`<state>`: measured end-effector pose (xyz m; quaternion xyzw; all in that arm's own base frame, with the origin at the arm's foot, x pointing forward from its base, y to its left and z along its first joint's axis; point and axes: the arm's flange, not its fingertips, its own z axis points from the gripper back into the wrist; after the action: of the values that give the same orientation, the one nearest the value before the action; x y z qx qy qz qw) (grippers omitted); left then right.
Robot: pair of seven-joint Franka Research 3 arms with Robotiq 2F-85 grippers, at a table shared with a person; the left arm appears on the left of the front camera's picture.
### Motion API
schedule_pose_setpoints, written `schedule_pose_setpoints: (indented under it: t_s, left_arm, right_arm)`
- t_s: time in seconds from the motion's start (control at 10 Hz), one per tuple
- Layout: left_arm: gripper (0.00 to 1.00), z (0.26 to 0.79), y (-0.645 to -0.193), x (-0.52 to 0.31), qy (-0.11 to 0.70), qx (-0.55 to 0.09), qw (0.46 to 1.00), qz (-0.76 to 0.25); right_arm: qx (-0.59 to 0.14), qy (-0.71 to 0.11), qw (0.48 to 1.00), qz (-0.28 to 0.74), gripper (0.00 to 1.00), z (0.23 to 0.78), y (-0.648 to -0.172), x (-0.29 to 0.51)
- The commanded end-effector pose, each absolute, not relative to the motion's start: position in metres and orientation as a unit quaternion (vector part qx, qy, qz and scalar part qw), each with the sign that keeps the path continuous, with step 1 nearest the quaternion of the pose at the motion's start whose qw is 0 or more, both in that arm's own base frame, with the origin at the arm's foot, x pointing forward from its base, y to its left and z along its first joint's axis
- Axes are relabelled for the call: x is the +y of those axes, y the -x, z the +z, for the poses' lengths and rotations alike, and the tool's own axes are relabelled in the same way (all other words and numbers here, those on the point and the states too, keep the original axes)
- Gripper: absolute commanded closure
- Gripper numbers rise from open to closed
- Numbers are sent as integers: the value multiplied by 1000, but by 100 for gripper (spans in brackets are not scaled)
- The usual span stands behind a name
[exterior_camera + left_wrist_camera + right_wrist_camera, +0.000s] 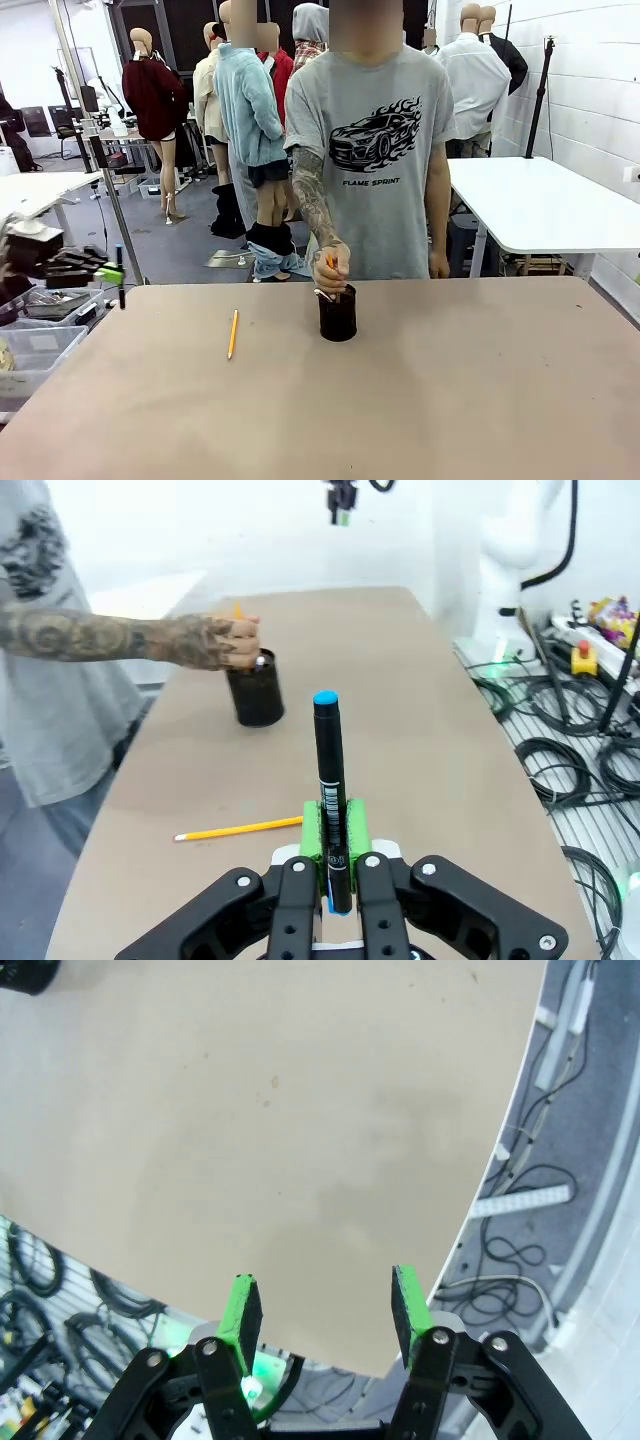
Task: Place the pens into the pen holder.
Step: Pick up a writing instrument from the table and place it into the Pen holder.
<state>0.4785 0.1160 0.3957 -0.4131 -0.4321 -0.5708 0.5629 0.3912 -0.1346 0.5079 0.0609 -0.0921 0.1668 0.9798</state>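
Front view: found small black metal-mesh cup (338, 318) mid-way along far side of tan table (480, 380). Person's hand (332, 270) touched its rim from 12 o'clock, w/ an orange tip poking above the fist. Spotted yellow-orange pencil (232, 334) lying flat at cup's 9 o'clock, apart from it. Saw left gripper (113, 273) further out at 9 o'clock, near table's far-left corner, clamped on slim black pen w/ blue end (121, 290), roughly upright.

Left wrist view: confirmed pads pinched tight on pen's barrel, blue end pointing to 12 o'clock. Placed cup at 11 o'clock, well apart, hand over its mouth. Pencil lay at 9 o'clock of the pads.

Right wrist view: found right gripper (315, 1310) spread wide, holding nothing, above table edge.

Judged step in hand = carrying pen to cup. Best held off till hand cleared the mouth. Then needed pen kept vertical, centred over opening & lowered past rim before letting go. Cup looked shorter than pen, so likely to tip if barrel knocked its wall.
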Motion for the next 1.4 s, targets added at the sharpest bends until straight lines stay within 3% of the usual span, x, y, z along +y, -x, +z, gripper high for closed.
schedule_pose_setpoints:
  t_s: [0.0, 0.4, 0.7, 1.3]
  left_arm:
    - [100, 389, -474, 112, 410, -468, 554, -553]
    - [100, 391, -508, 77, 436, -439, 541, -570]
    - [100, 405, -557, 6, 458, -389, 535, -594]
    - [100, 434, -623, -146, 486, -296, 463, -679]
  right_arm:
    - [-95, -55, 980, 169, 34, 505, -391, -133]
    - [-95, -55, 980, 169, 34, 505, -391, -133]
    - [-95, -55, 980, 169, 34, 505, -391, -133]
    - [-95, -55, 980, 169, 34, 505, -391, -133]
